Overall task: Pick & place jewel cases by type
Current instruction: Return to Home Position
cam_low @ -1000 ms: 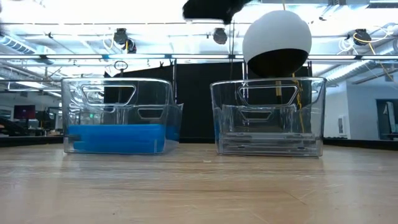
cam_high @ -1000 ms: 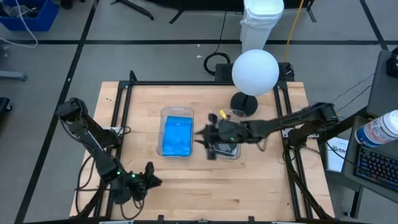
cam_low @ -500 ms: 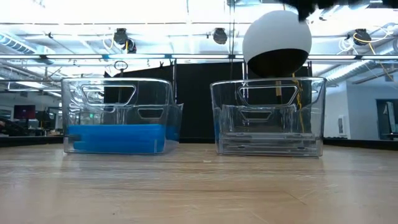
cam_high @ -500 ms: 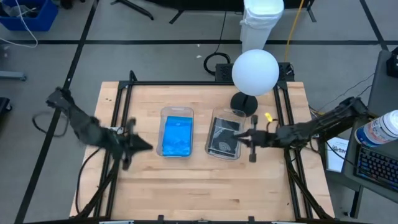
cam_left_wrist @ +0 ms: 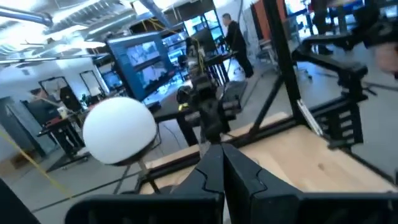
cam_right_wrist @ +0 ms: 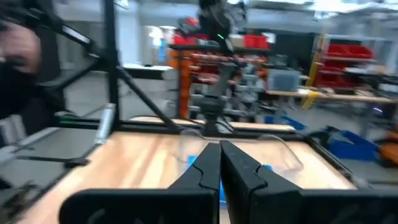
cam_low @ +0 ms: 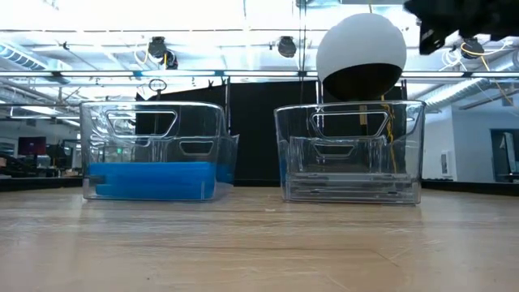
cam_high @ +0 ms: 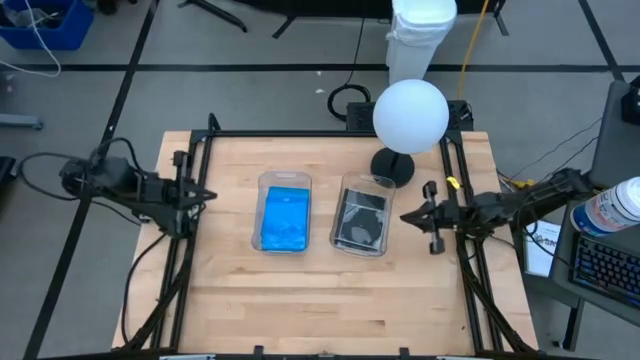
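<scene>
Both sets of jaws pressed together, empty; my left gripper [cam_high: 205, 193] and right gripper [cam_high: 407, 216] hang at opposite edges of the pale wooden surface [cam_high: 330, 300].

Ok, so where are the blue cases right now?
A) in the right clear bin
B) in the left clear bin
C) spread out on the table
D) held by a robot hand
B: the blue cases lie inside the left clear bin. The right clear bin holds dark cases, and the left gripper and right gripper hang shut and empty at the table's sides.
</scene>
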